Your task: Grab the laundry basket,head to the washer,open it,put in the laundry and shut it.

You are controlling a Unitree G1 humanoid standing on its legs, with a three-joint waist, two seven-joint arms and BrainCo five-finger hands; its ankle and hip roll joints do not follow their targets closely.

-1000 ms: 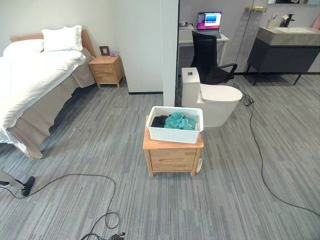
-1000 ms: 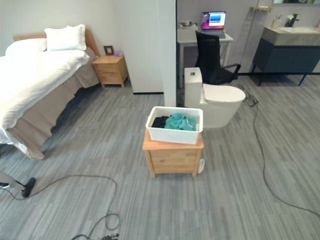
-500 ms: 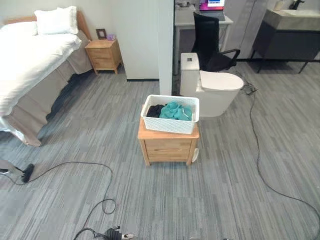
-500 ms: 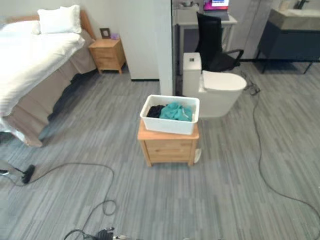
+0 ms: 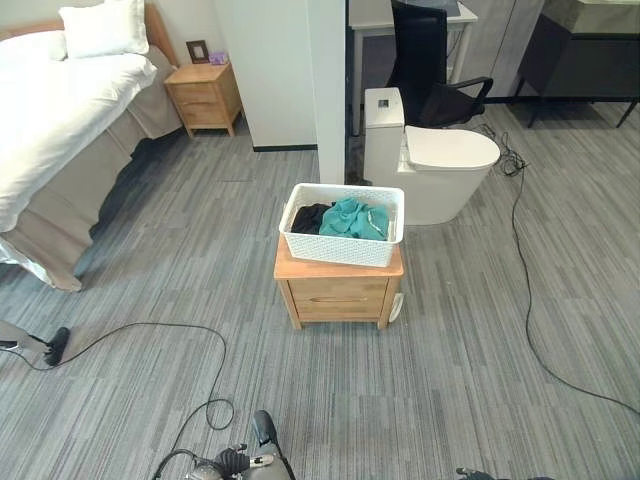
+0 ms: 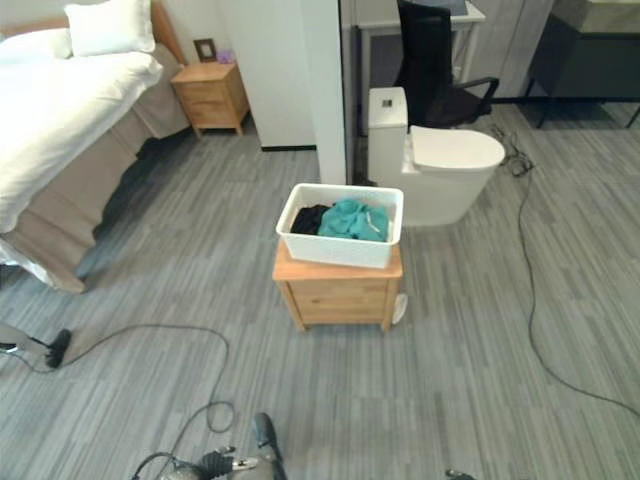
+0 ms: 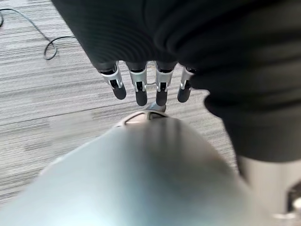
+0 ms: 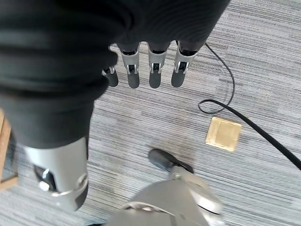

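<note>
Camera tilted lower than second ago; nothing in room moved. One white laundry basket (image 5: 343, 240), holding teal and black clothes (image 5: 352, 219), sits on wooden nightstand (image 5: 338, 295) mid-floor, toilet (image 5: 432, 170) just behind. Left hand (image 7: 148, 84) and right hand (image 8: 143, 68) hang over carpet, fingers straight, holding nothing, well apart from basket.

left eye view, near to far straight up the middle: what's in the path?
Grey carpet → wooden nightstand → white laundry basket holding teal and dark laundry → white partition wall.
</note>
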